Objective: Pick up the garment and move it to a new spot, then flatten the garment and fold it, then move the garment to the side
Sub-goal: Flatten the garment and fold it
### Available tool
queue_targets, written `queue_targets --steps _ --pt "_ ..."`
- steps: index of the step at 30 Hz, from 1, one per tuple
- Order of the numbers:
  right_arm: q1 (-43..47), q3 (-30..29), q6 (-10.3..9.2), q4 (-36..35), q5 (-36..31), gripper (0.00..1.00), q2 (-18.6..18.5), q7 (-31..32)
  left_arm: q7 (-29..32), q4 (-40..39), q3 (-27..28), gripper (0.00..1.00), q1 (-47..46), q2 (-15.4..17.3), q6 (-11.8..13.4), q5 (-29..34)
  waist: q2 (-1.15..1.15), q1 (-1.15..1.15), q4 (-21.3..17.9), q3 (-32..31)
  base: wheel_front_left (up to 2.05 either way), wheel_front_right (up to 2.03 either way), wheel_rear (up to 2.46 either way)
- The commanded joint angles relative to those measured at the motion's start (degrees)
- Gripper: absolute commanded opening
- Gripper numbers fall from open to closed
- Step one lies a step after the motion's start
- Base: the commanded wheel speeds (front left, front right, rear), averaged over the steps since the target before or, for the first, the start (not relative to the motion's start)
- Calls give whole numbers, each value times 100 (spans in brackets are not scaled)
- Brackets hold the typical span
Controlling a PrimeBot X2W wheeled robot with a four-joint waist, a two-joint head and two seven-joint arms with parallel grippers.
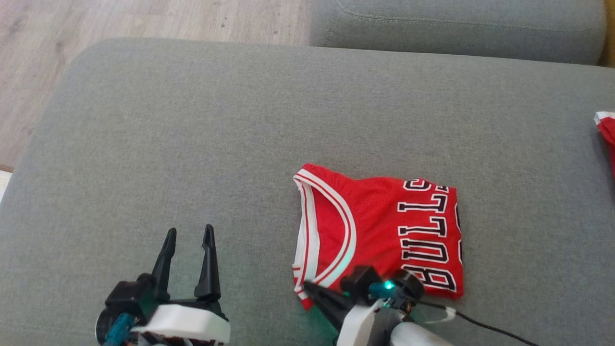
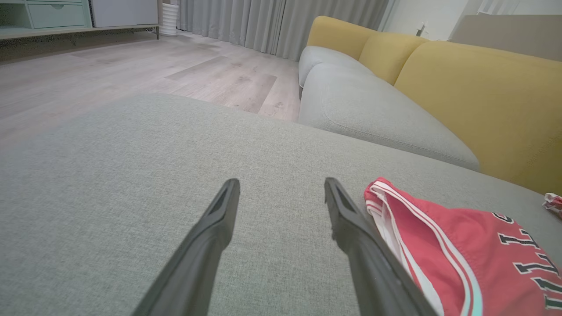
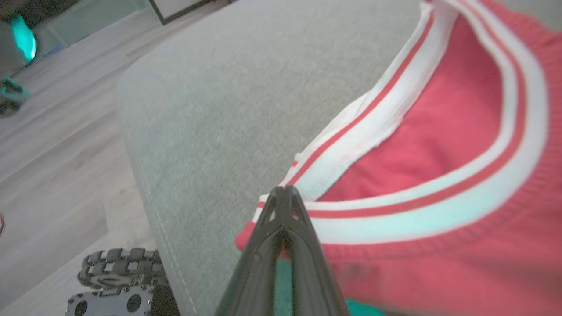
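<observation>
Seat: grey woven sofa cushion (image 1: 192, 120), broad and flat, running from the near edge outward.
Floor: pale wood planks (image 1: 96, 24) beyond the cushion's left side.
Further seat: a second grey cushion (image 2: 373, 114) past the first, with yellow back cushions (image 2: 483, 96) behind it.
Far room: grey curtains (image 2: 263, 22) and a pale green cabinet (image 2: 57, 15).
Left pincer (image 1: 189, 229): at the near left above bare cushion, fingers spread wide, holding nothing.
Right pincer (image 3: 284, 188): fingers pressed together, tips on the jersey's near left corner trim; whether cloth is pinched cannot be told.
Cable: a dark cable (image 1: 490, 327) trails right from that arm.
Other cloth: a red and white scrap (image 1: 606, 129) at the far right edge, well apart from the jersey.
Jersey (image 1: 384, 230): right of centre on the cushion, folded into a rough square, lying flat; red mesh, white and red striped trim, black letters edged in white.
</observation>
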Motion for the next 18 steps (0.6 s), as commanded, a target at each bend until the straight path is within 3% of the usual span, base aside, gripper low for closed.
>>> queue_targets --steps 1,5,10,13,15,16,17,18 --pt "-138 121 -4 -84 46 0 73 3 -85 -152 256 100 -276 107 -6 23 0 0 9 0 0 0 0" --pt "-359 401 -4 167 293 0 73 -154 -90 -147 272 100 -248 108 -2 26 0 0 13 -17 0 0 0" --pt "-553 172 -4 207 326 0 73 -699 -96 -148 316 100 -175 132 30 29 0 0 -96 -140 0 0 0" --pt "-573 -196 -4 83 275 24 73 -943 -98 -154 318 100 -163 152 22 46 0 0 -194 -247 0 0 0" --pt "-523 -560 -4 -58 227 45 73 -1054 -98 -148 307 100 -171 156 12 56 0 0 -267 -334 0 0 0" --pt "-479 -778 -4 -127 175 67 73 -1094 -94 -141 296 100 -176 158 6 62 0 0 -303 -376 0 0 0" --pt "-419 -1042 -4 -195 115 95 73 -1128 -87 -131 276 100 -179 167 8 83 0 0 -348 -424 0 0 0" --pt "-339 -1330 -4 -264 47 100 73 -1154 -74 -132 245 100 -181 169 14 107 0 0 -379 -464 0 0 0"
